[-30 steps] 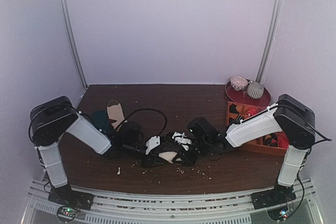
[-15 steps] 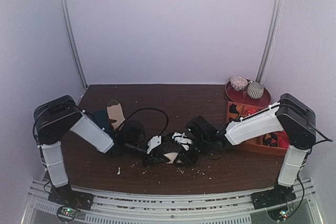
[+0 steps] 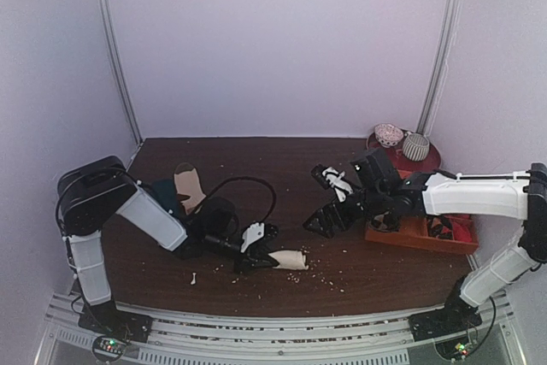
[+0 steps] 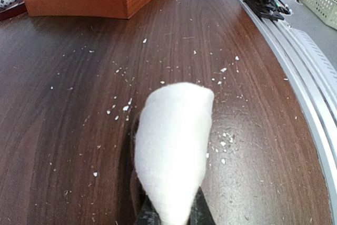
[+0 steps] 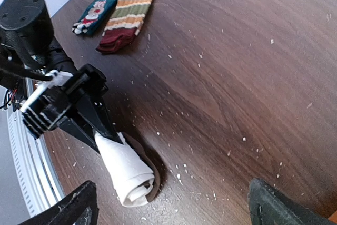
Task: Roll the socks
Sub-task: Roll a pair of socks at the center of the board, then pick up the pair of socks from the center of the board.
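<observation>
The socks (image 3: pixel 291 258) lie rolled into one cream-white bundle with a brown edge on the dark wooden table (image 3: pixel 282 168), near its front edge. My left gripper (image 3: pixel 261 249) is shut on the bundle's left end. In the left wrist view the roll (image 4: pixel 174 140) sticks out forward from the pinching fingers (image 4: pixel 200 215). The right wrist view shows the roll (image 5: pixel 126 169) from above, with its spiral end facing the camera. My right gripper (image 3: pixel 330 203) hangs open above the table, well to the right of the roll, with nothing between its fingers (image 5: pixel 71 209).
A tan striped sock (image 3: pixel 189 184) and a dark teal sock (image 3: pixel 166 195) lie at the left behind my left arm. A wooden tray (image 3: pixel 416 235) and a red plate (image 3: pixel 425 162) with rolled bundles stand at the right. White lint is scattered around the roll.
My right gripper has opened, let go of the roll and drawn back up and to the right. The left gripper has shut on the roll, which now lies exposed.
</observation>
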Controlling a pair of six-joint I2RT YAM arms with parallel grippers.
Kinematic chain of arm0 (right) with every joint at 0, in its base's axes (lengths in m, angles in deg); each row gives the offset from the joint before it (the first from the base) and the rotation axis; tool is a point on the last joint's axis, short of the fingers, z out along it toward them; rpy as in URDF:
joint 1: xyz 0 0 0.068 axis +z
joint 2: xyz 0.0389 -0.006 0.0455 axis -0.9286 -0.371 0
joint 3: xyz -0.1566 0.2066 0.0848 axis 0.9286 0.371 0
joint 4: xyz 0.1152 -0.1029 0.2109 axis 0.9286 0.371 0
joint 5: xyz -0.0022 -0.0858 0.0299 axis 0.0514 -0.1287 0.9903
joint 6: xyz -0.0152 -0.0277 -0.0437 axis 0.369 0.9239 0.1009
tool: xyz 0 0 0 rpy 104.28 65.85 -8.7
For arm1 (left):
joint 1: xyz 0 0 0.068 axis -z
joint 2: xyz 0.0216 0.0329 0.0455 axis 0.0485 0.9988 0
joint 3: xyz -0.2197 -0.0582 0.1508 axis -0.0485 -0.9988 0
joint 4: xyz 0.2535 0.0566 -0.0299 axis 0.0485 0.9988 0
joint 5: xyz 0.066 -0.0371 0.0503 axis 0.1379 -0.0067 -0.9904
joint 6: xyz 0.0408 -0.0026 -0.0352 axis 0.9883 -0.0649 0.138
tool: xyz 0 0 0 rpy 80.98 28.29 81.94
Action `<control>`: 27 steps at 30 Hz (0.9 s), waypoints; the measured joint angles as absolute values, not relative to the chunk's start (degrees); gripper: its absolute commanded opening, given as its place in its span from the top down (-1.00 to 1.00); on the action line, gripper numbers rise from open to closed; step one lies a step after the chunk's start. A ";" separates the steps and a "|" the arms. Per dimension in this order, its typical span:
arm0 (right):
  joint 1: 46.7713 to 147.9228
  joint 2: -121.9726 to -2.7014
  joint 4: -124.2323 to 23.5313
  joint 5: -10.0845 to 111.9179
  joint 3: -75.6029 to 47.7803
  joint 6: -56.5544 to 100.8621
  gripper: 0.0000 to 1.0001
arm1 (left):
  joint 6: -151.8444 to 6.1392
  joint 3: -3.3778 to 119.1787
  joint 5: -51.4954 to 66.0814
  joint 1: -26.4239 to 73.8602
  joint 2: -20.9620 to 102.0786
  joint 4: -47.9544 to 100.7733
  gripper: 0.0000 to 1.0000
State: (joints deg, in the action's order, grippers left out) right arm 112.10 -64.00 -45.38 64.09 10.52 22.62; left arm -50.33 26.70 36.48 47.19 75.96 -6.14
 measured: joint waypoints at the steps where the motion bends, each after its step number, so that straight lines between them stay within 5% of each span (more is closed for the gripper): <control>1: 111.14 -64.35 -45.30 64.95 10.68 22.27 -1.00 | -50.33 26.81 36.61 47.19 76.09 -6.16 1.00; 7: 110.61 -65.68 -40.66 63.29 9.45 21.05 -1.00 | -50.31 27.12 36.81 47.19 76.35 -6.05 1.00; 14: 110.76 -51.36 -43.02 35.59 11.48 23.25 -1.00 | -50.29 27.34 36.81 47.19 76.37 -5.75 1.00; 21: 109.21 -39.04 -54.67 20.36 20.80 19.69 -0.18 | -50.31 27.53 36.99 47.19 76.61 -5.75 1.00; 25: 109.30 -46.29 -49.16 23.13 14.98 16.46 -0.73 | -50.29 27.79 37.25 47.19 76.83 -5.66 1.00; 27: 109.37 -48.50 -48.71 27.35 14.06 14.86 -0.74 | -50.29 27.82 37.27 47.19 76.83 -5.59 1.00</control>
